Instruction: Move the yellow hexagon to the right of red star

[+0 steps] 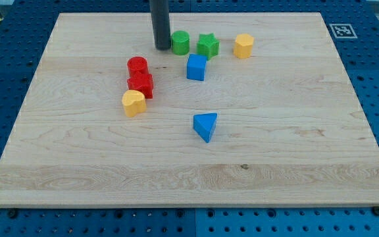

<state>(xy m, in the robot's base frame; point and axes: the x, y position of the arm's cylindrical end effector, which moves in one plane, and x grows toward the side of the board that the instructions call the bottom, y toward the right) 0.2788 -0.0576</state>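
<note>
My tip (162,47) is resting bare, touching nothing, just at nine o'clock of the green cylinder (180,43). The yellow hexagon (243,46) is sitting at two o'clock of the red star (141,85); light, rigid and probably slippery, it wants pushing squarely on a flat side.

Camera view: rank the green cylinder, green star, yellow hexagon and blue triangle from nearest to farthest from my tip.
From my tip:
1. Green cylinder, right beside it.
2. Green star, further right.
3. Yellow hexagon, right again.
4. Blue triangle, toward the view's bottom.
</note>
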